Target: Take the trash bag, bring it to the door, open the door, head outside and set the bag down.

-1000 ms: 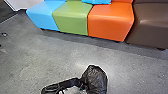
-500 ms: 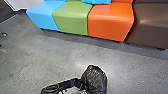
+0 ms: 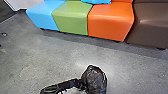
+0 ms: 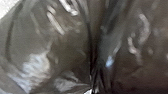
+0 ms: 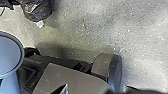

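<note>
Grey floor [image 3: 50,55] and coloured seats [image 3: 110,21] sit unshifted while the trash bag [image 3: 95,79] against my left arm [image 3: 67,83] has swayed slightly, so the doorward carry seems paused, though whether my left end effector [image 3: 82,82] pinches it I cannot tell.

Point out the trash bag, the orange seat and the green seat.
Trash bag [image 3: 96,80], head view: its wrinkled side.
Orange seat [image 3: 106,27], head view: its front face.
Green seat [image 3: 71,22], head view: its front face.
</note>
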